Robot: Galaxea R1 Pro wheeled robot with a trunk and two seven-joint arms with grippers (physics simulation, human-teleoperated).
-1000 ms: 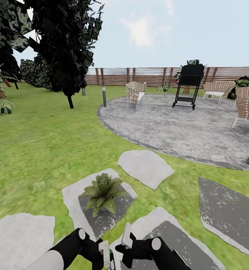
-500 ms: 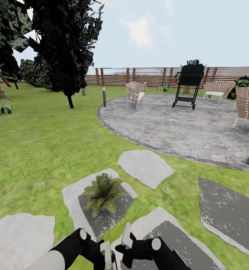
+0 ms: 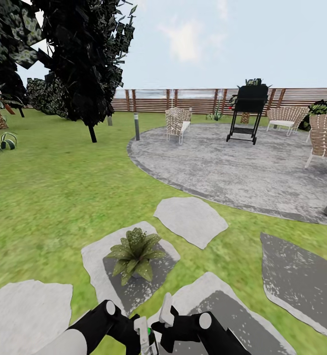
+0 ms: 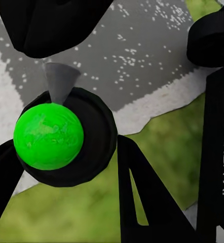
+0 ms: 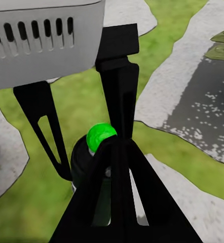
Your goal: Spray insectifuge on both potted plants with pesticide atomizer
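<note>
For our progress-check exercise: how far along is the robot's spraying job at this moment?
Done: the pesticide atomizer is picked up, sitting between the fingers of the left gripper. In hand: it is held low, just short of the near potted plant on its stepping stone. Left: spray is visible, but covering both plants remains.

The lawn [image 3: 50, 197] is bright green. The stepping stones [image 3: 190, 219] beside the potted plant [image 3: 135, 251] are light grey with darker grey speckled patches. The potted plant has green leaves with pale dots. The patio [image 3: 242, 167], beyond the plant, is mottled grey. The fence [image 3: 193, 99] behind the patio is brown with horizontal slats. The pesticide atomizer [image 4: 51, 136] has a vivid green ball on a black body. Both pincers, left pincer [image 3: 133, 331] and right pincer [image 3: 165, 315], are whitish with black fingers.
</note>
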